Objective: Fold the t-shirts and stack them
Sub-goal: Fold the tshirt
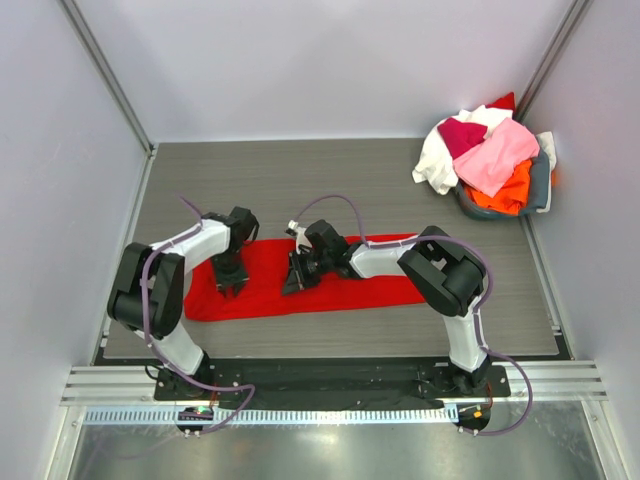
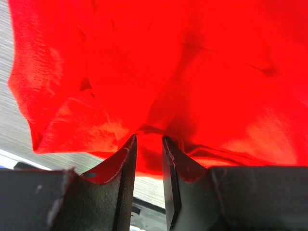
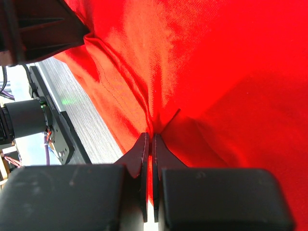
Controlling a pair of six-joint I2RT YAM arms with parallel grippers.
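Observation:
A bright red t-shirt [image 1: 262, 298] lies spread in a long strip across the front of the table. My left gripper [image 1: 230, 281] is down on its left part. In the left wrist view the jaws [image 2: 149, 137] stand a little apart, with a bunch of red cloth [image 2: 192, 72] between their tips. My right gripper [image 1: 298, 276] is at the shirt's middle. In the right wrist view it [image 3: 150, 135] is shut tight on a fold of the red cloth [image 3: 216, 72]. Wrinkles run towards both grippers.
A grey basket [image 1: 541, 186] stands at the back right corner, heaped with a pink shirt [image 1: 495, 155], a white one [image 1: 435, 160], a magenta one [image 1: 462, 132] and an orange one [image 1: 505, 196]. Grey walls close in the table on three sides.

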